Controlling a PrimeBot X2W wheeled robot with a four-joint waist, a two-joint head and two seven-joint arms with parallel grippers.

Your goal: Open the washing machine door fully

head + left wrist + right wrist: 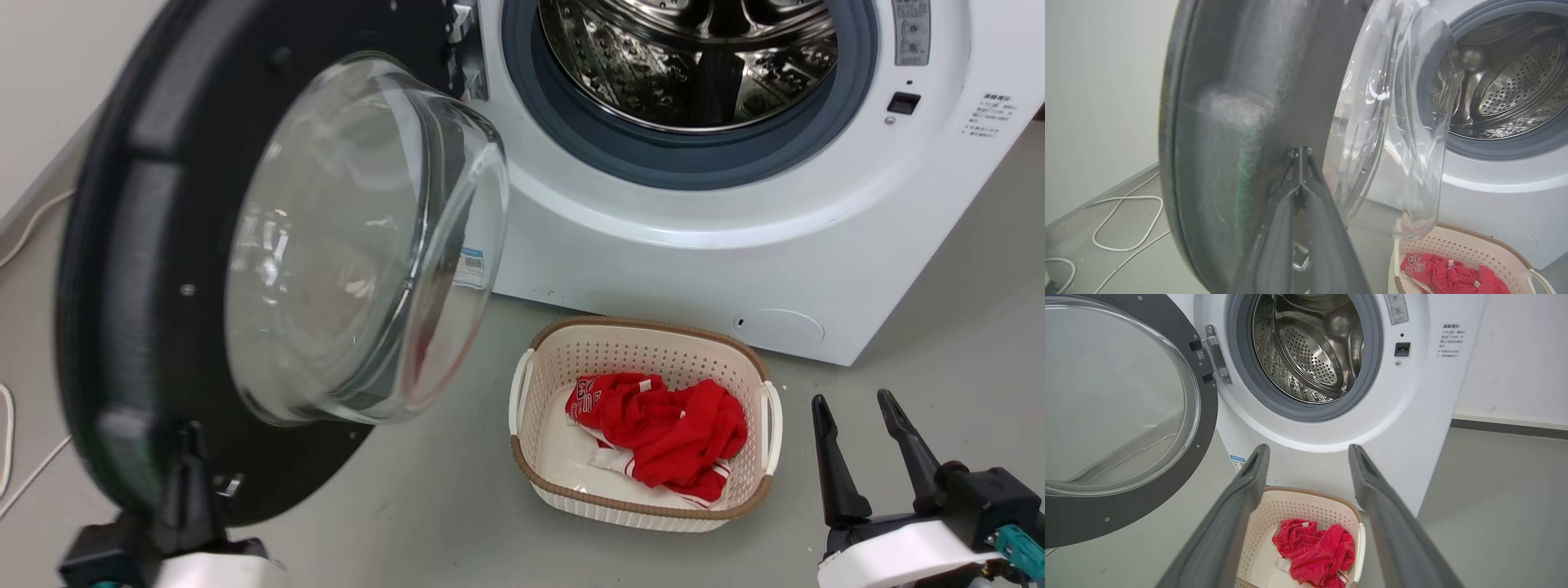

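The washing machine (653,261) is white, with its steel drum exposed. The washing machine door (147,245) stands swung out to the left on its hinge, its black inner ring and bulging glass bowl (351,245) facing me. My left gripper (192,457) is shut at the door's lower edge. In the left wrist view its joined fingertips (1299,153) rest against the door's dark inner face (1229,122), just above a metal latch. My right gripper (853,404) hangs open and empty at the lower right, apart from the machine. The right wrist view has its fingers (1309,451) spread before the door (1208,412) and machine (1412,416).
A beige perforated basket (645,327) with a red garment (661,425) sits on the grey floor in front of the machine. White cables (1126,224) lie on the floor left of the door, by the wall.
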